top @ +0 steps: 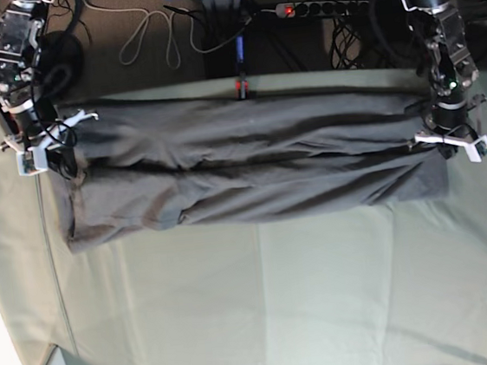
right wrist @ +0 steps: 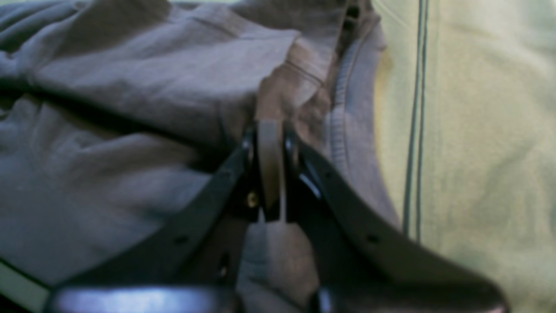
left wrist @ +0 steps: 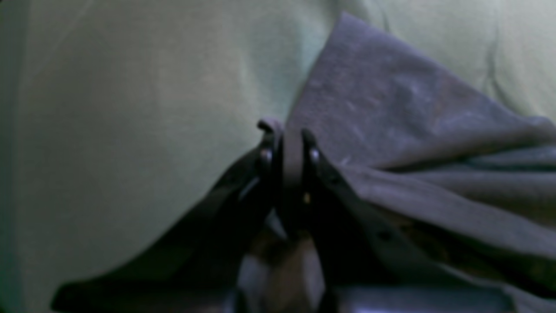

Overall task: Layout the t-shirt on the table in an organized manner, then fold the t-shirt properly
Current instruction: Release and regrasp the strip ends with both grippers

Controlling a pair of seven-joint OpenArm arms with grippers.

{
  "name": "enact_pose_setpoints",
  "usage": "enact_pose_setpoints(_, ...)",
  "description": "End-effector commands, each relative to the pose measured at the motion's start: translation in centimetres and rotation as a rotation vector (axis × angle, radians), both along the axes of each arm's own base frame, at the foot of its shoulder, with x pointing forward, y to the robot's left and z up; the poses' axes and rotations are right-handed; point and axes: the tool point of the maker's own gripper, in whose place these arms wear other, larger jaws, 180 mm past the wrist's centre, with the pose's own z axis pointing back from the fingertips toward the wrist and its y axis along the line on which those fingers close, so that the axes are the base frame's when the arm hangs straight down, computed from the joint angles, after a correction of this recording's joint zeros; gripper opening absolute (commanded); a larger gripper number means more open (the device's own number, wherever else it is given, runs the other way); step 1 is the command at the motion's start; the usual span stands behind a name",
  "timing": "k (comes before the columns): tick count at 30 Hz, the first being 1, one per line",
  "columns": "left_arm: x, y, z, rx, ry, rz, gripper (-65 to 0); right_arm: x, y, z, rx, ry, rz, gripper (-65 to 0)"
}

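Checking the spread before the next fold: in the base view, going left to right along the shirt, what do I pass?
Bare table → right gripper, jaws shut on the t-shirt → the t-shirt stretched across → left gripper, jaws shut on its other end → bare table again.

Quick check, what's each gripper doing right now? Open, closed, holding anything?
Left gripper: closed, jaws pinching an edge of the t-shirt.
Right gripper: closed, jaws pinching a fold of the t-shirt beside its hem.
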Motion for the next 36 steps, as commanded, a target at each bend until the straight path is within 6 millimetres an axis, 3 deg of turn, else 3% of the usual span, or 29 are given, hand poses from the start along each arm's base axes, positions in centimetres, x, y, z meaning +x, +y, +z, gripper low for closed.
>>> enact_pose_setpoints(1,0.5,0.4,1.0,0.017,-0.031,0.002,-64.9,0.2,-0.3,1.1,0.002,-0.042,0.007,-65.0)
enact_pose_setpoints(5,0.3,0.3,0.8,0.013,-0.025,0.003,-62.0,0.1,-0.1,1.1,0.006,-0.042,0.004,-65.0)
enact_pose_setpoints(7,0.3,0.3,0.8,0.013,-0.025,0.003,-53.7,0.2,-0.1,1.1,0.007,-0.044,0.004,-65.0)
enact_pose_setpoints(10,-0.1,0.1,0.1,-0.007,0.015,0.004,-36.3,1.0,0.5,2.9,-0.009,-0.089,0.011,-65.0)
enact_pose_setpoints(13,-0.3,0.1,-0.2,-0.016,0.033,0.004,-27.9,1.8,0.8,4.9,-0.031,-0.14,0.02,-65.0)
enact_pose_setpoints(15,-0.3,0.1,-0.2,-0.016,0.033,0.004,-28.1,2.0,1.2,5.2,-0.038,-0.139,0.023,-60.6)
enact_pose_setpoints(21,-0.1,0.1,-0.1,-0.016,0.028,0.004,-27.9,2.7,1.7,3.9,-0.035,-0.052,0.016,-41.1)
enact_pose_setpoints(24,-0.1,0.1,-0.1,-0.016,0.028,0.004,-27.9,2.4,1.8,3.0,-0.029,-0.009,0.012,-34.8)
enact_pose_setpoints(31,0.0,0.1,0.0,-0.016,0.027,0.004,-27.9,2.9,1.8,0.4,0.024,0.047,0.002,-33.2)
enact_pose_setpoints(36,0.7,0.0,0.4,-0.017,0.013,0.003,-27.9,2.9,2.0,0.3,0.027,0.048,0.006,-34.0)
